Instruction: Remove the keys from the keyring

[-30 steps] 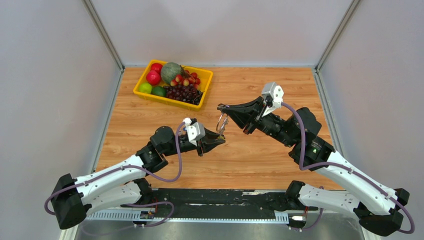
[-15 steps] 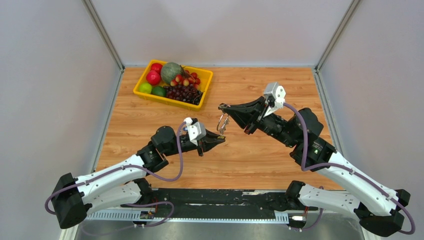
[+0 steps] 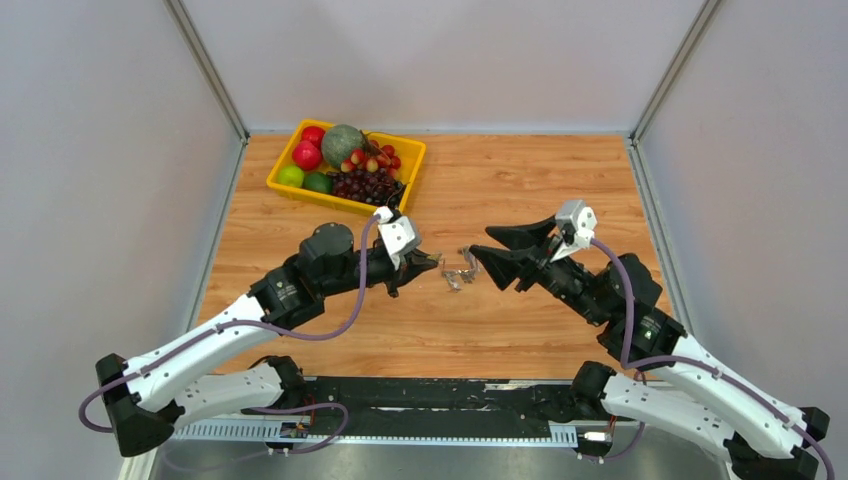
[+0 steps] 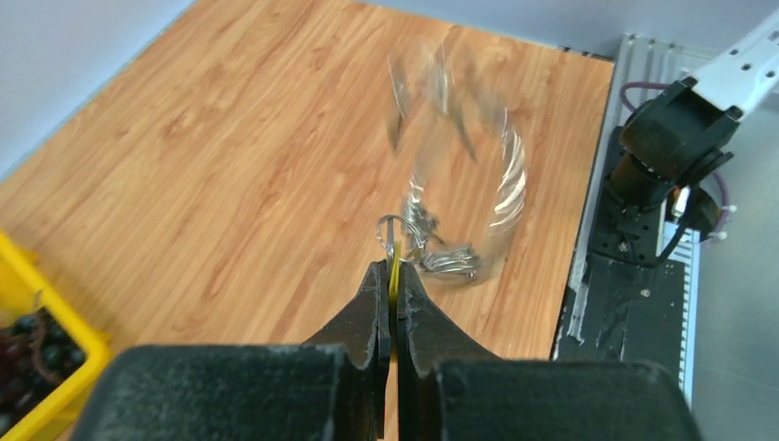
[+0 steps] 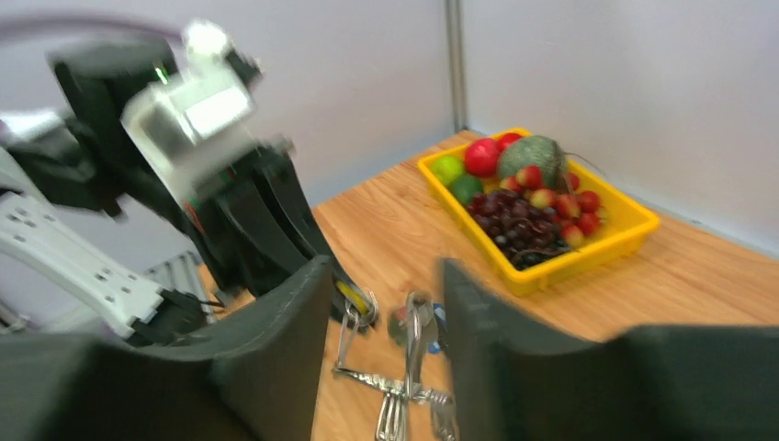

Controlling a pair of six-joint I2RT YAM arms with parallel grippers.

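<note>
Keys [image 3: 458, 270] moved to left jaws; fruit [image 3: 343, 144] in tray [image 3: 411, 149]

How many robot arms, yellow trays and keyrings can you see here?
Robot arms: 2
Yellow tray: 1
Keyring: 1
Total: 4

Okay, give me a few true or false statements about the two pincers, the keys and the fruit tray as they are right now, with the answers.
1. The left pincer is shut on a yellow-headed key. True.
2. The right pincer grips the keyring. False: its jaws stand open, gripping nothing.
3. The yellow tray stands on the left pincer's side. True.
4. The keys lie in the tray. False: they are between the two pincers.
</note>
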